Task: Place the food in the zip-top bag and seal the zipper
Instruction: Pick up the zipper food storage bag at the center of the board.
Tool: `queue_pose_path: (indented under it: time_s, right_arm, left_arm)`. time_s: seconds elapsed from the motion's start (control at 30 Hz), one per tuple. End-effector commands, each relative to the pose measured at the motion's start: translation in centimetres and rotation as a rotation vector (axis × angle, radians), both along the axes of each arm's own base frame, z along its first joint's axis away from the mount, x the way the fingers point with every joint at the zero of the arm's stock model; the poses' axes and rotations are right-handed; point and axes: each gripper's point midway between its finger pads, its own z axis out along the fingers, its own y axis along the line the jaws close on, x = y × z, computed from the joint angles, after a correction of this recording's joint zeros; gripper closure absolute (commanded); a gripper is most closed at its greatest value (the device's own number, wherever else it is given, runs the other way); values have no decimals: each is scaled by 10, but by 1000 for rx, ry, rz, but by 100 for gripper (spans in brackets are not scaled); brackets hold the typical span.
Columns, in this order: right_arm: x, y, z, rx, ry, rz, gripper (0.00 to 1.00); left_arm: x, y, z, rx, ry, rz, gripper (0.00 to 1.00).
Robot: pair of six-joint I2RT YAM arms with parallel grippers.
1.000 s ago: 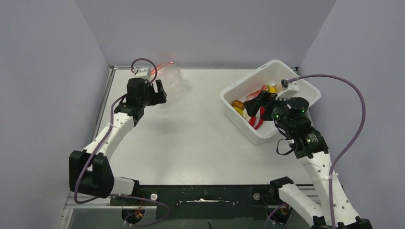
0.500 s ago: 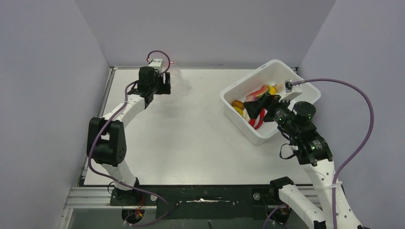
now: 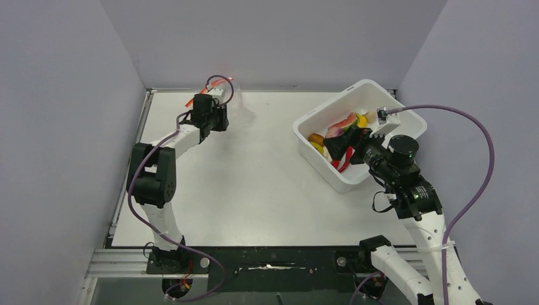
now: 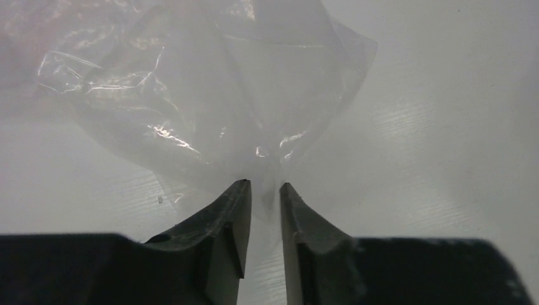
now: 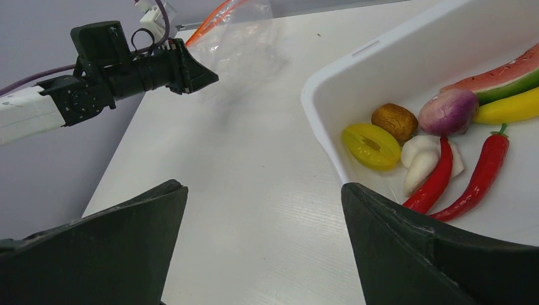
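Observation:
The clear, crinkly zip-top bag (image 4: 210,95) lies at the table's far left (image 3: 240,109). Its orange-red zipper (image 5: 213,19) shows at the bag's upper left in the right wrist view. My left gripper (image 4: 264,184) has its jaws drawn in to a narrow slit, pinching the bag's lower corner, and it sits just left of the bag (image 3: 219,118). The food lies in the white bin (image 5: 356,57): watermelon slice (image 5: 502,70), yellow banana (image 5: 508,108), two red chilies (image 5: 480,168), a purple bulb (image 5: 448,111), brown (image 5: 395,121), yellow-green (image 5: 370,146) and white (image 5: 423,159) pieces. My right gripper (image 5: 264,187) hangs open and empty at the bin's near-left rim (image 3: 340,145).
The white bin (image 3: 368,92) stands at the back right, angled to the table edge. Grey walls close in the back and both sides. A black rail runs along the near edge by the arm bases (image 3: 267,260).
My left arm has reached farther back and right to the bag, and its jaws have gone from wide apart to a narrow slit on the bag's corner. The right arm shifted slightly over the bin.

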Motion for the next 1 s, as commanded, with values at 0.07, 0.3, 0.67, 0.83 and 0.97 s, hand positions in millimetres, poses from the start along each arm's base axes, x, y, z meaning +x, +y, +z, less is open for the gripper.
queue_pose_path:
  time_s: [0.07, 0.3, 0.67, 0.83, 0.97]
  right_arm:
    - [-4, 5, 24, 4, -47, 35, 2]
    - [-6, 4, 15, 20, -22, 24, 2]
    - [-1, 14, 1, 37, 67, 55, 0]
    - [3, 32, -9, 92, 130, 105, 4]
    - [8, 53, -8, 105, 147, 140, 6]
  left_arm:
    - [10, -8, 41, -28, -84, -16, 97]
    - [-19, -8, 64, -55, -48, -22, 100]
    - [-116, -42, 113, -416, 34, -76, 100]
    - [-152, -58, 134, -604, 35, -123, 100]
    - [-173, -63, 152, -724, 30, -140, 100]
